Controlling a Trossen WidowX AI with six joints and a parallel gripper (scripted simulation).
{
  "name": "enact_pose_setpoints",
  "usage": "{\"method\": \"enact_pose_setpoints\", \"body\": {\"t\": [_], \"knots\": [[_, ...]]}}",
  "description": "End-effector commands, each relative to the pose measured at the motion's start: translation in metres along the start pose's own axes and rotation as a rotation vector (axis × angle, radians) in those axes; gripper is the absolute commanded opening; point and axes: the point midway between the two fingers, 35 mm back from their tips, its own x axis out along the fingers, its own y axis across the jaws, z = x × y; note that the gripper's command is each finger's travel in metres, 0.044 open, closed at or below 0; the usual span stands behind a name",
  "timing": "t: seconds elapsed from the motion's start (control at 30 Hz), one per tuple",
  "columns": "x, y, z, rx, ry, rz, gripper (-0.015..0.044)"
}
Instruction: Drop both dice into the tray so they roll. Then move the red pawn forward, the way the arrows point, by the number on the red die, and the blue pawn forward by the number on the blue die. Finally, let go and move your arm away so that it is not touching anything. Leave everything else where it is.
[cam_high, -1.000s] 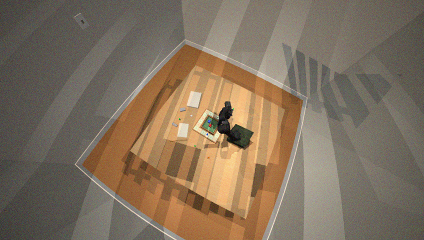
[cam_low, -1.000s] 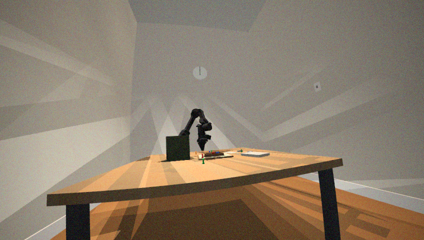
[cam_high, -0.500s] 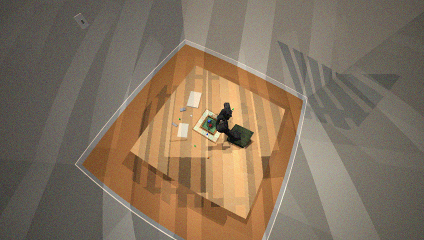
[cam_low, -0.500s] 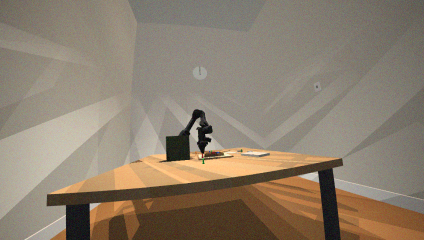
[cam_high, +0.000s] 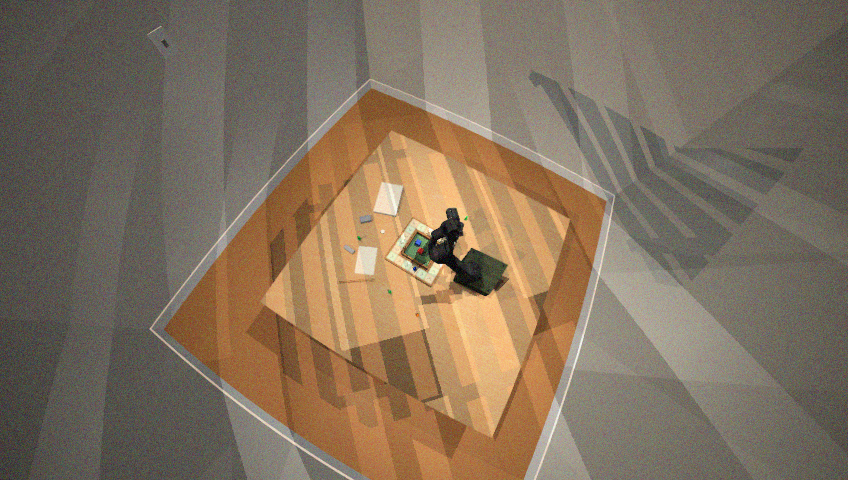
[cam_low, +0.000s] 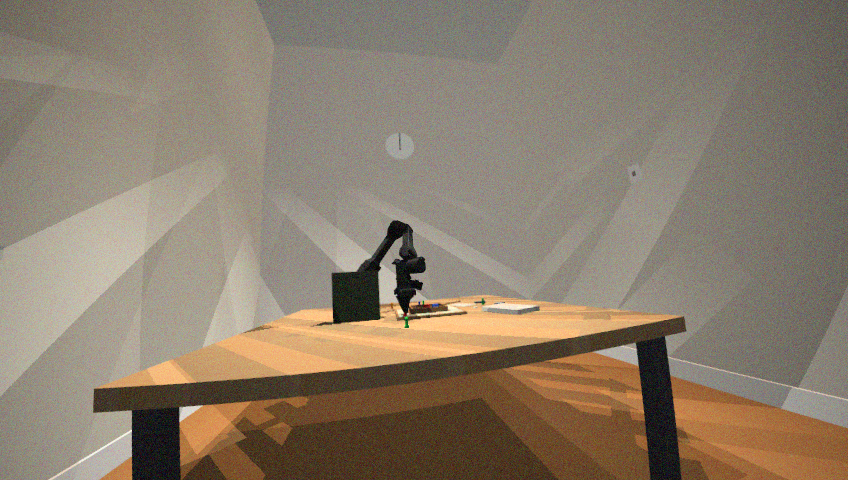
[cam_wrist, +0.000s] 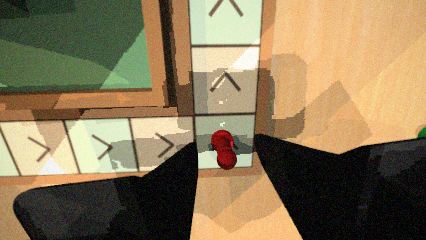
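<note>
Straddling one red pawn (cam_wrist: 223, 150).

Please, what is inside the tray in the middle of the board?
In the tray, a blue die and a red die lie on green. The arm covers its right part from above, so anything there is hidden.

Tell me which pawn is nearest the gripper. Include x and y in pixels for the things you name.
The red pawn (cam_wrist: 223, 150), on the board's corner square: it alone stands between the open gripper's (cam_wrist: 226, 140) fingers, while the blue pawn (cam_high: 414, 268) is on another side of the track.
</note>
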Motion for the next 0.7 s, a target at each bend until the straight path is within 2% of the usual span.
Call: {"method": "enact_pose_setpoints", "body": {"t": [0.0, 0.1, 0.5, 0.67], "knots": [[0.003, 0.002, -0.001, 0.005, 0.0, 0.006, 0.0147], [0.003, 0.002, -0.001, 0.005, 0.0, 0.006, 0.0069], [0.002, 0.001, -0.001, 0.005, 0.0, 0.006, 0.0], [-0.026, -0.003, 0.005, 0.007, -0.001, -0.001, 0.0]]}}
